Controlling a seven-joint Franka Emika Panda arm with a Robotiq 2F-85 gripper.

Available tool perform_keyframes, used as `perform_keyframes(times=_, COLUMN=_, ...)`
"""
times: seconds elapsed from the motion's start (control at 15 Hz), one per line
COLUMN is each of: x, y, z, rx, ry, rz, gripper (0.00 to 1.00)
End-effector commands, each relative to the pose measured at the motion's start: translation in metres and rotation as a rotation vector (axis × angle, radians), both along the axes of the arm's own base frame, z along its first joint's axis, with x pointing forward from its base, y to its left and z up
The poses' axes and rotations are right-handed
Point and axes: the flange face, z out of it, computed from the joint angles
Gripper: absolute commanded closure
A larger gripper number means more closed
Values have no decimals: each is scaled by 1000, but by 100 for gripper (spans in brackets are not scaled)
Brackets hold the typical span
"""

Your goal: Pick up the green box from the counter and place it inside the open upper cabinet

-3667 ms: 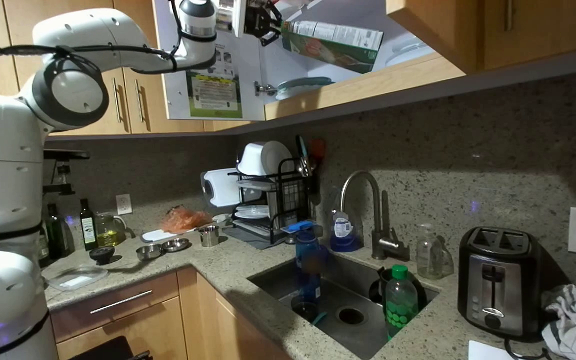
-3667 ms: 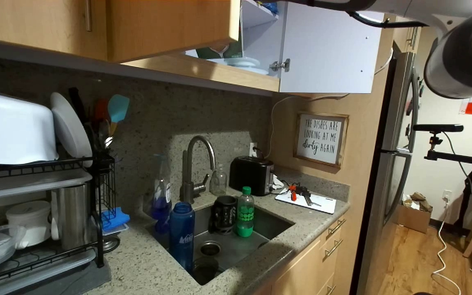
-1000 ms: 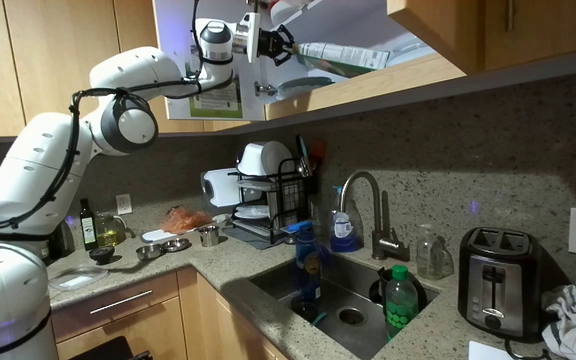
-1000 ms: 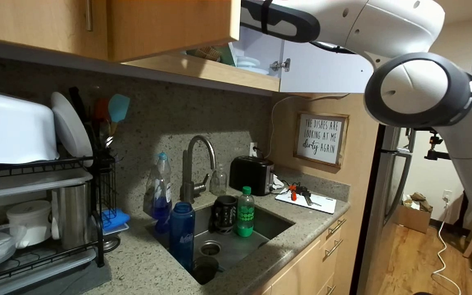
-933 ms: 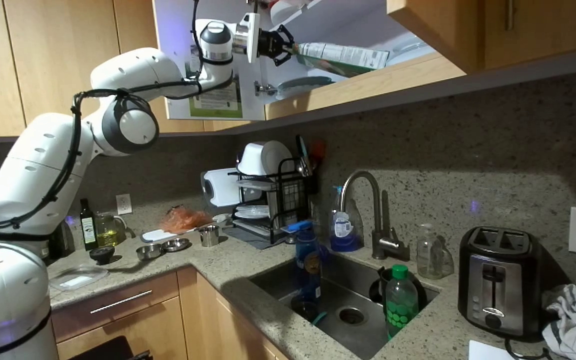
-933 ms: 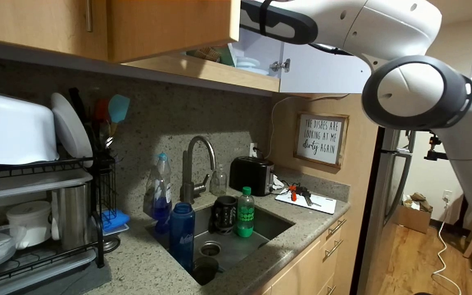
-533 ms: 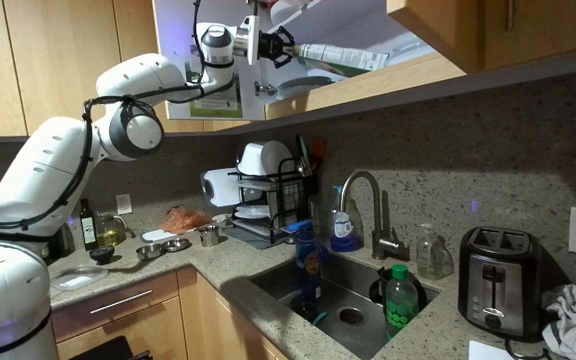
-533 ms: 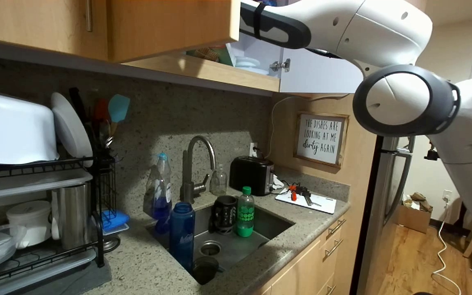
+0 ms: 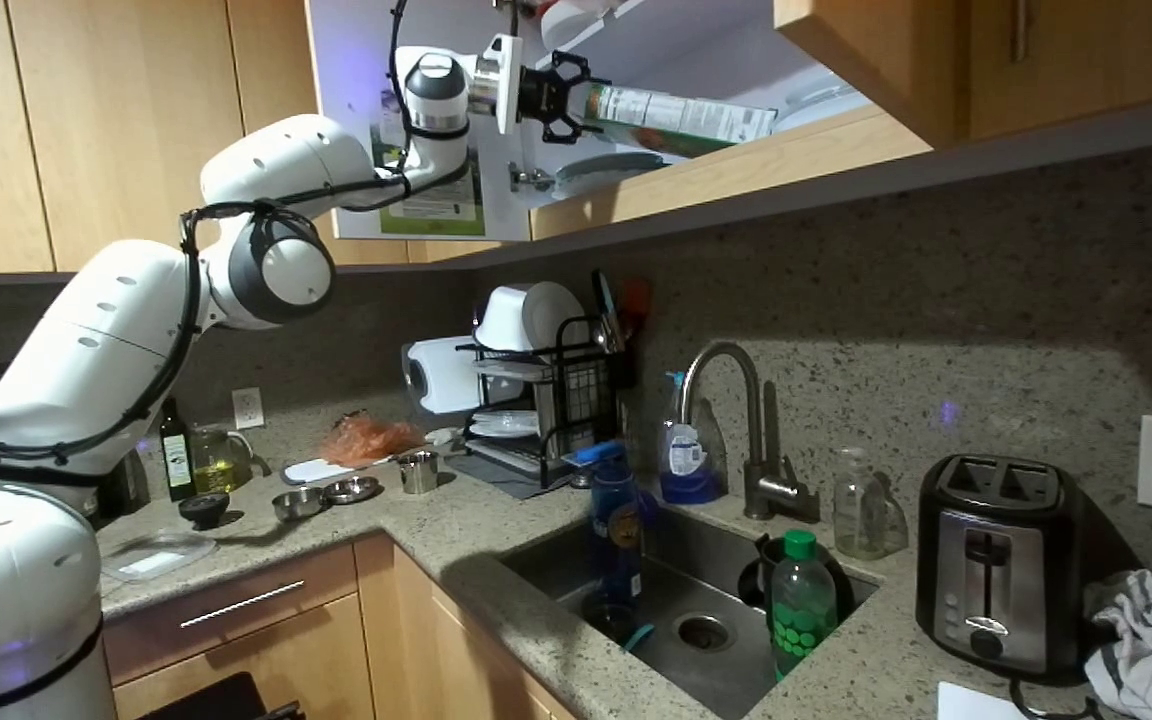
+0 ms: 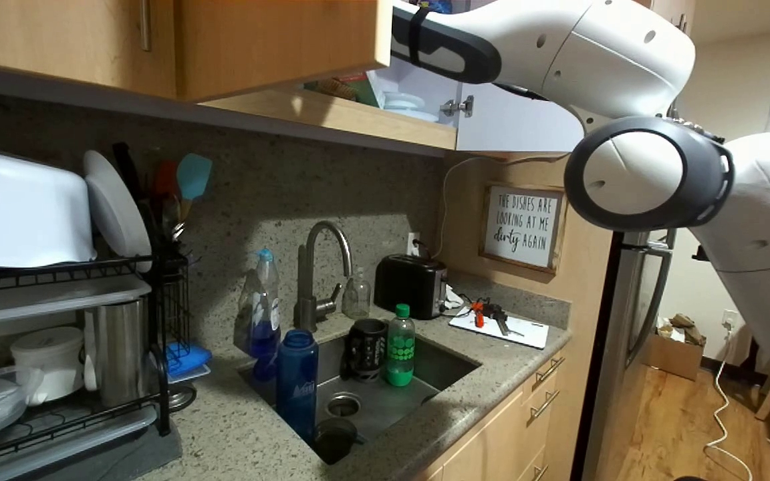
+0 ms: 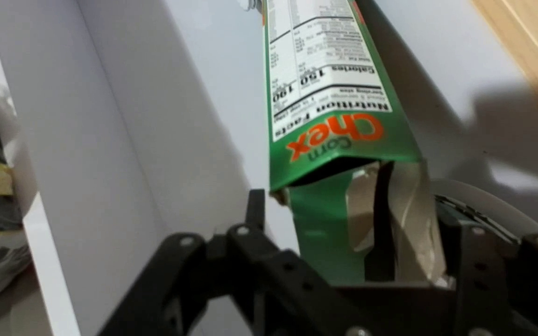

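The green box [image 11: 339, 98] lies lengthwise inside the upper cabinet [image 9: 726, 190], its narrow printed side up and the torn flaps of its end toward me. In an exterior view the front ledge hides the lower part of the box [image 9: 686, 112]. My gripper [image 9: 600, 105] is at the flap end with its jaws spread. In the wrist view the gripper [image 11: 350, 217] has a gap between its left finger and the flaps; the right finger is close beside them, and whether it touches cannot be told. Below runs the granite counter [image 9: 456, 545].
Plates [image 9: 606, 172] sit in the cabinet under the gripper end of the box, and more dishes [image 9: 821, 95] stand beyond it. An open cabinet door [image 9: 351, 200] hangs beside my wrist, another door [image 9: 866, 60] opposite. A dish rack [image 9: 556, 400], faucet [image 9: 751, 420] and toaster [image 9: 996, 570] stand below.
The box has come down from a raised tilt to lie low in the cabinet. In the last half second the jaws have spread and let go of its end; the forearm has sunk slightly.
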Motion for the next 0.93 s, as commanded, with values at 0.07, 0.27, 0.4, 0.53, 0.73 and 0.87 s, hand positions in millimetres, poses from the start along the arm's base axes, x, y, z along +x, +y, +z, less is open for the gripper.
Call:
perform_keyframes(times=0.07, x=-4, y=-1, z=4, rx=-5, ry=16, rz=1, gripper=0)
perform_keyframes(times=0.27, x=-7, y=-1, z=7, rx=-6, ry=22, rz=10, gripper=0)
perform_keyframes(times=0.4, x=-9, y=-1, z=10, rx=-11, ry=25, rz=15, gripper=0)
perform_keyframes(times=0.53, x=-11, y=-1, z=12, rx=-14, ry=28, rz=20, gripper=0)
perform_keyframes(times=0.73, x=-16, y=0, z=17, rx=-12, ry=28, rz=34, gripper=0)
perform_keyframes(times=0.87, x=-19, y=3, z=20, rx=-21, ry=43, rz=51, gripper=0)
